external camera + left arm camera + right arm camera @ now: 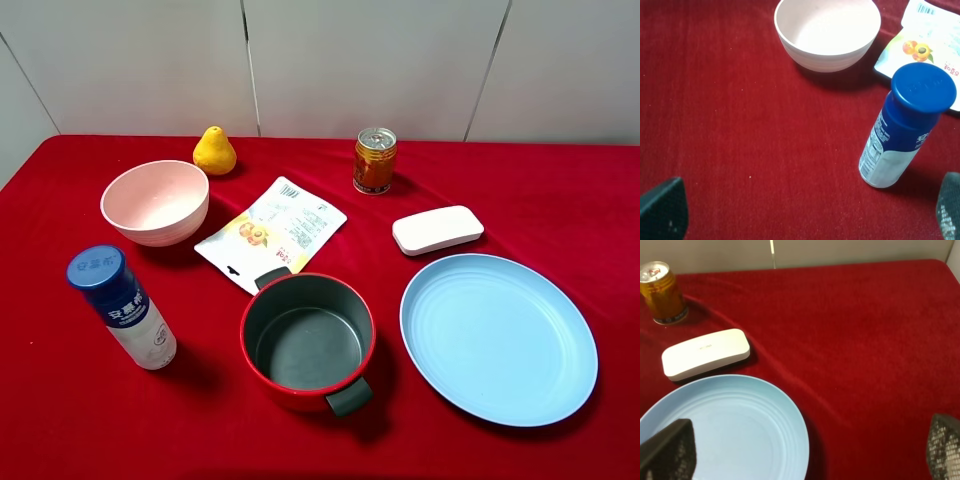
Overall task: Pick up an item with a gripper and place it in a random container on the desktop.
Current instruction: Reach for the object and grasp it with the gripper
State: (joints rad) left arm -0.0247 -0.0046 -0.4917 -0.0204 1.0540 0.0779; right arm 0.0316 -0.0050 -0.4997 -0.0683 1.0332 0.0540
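Observation:
The white soap-like bar (437, 229) lies flat on the red cloth, just behind the light blue ringed plate (520, 370) and right of the orange can. It also shows in the right wrist view (706, 353), touching nothing, with the plate (755, 440) empty beside it. My right gripper (805, 455) is open and empty, its fingertips (667, 450) spread wide above the plate's edge and the cloth. My left gripper (805, 220) is open and empty over bare cloth near the blue-capped bottle. Neither arm shows in the exterior high view.
A pink bowl (156, 203), a yellow pear-shaped fruit (214, 151), a printed white pouch (272, 232), an orange can (375, 160), a red pot with grey inside (307, 340) and a blue-capped white bottle (122, 306) stand on the red cloth.

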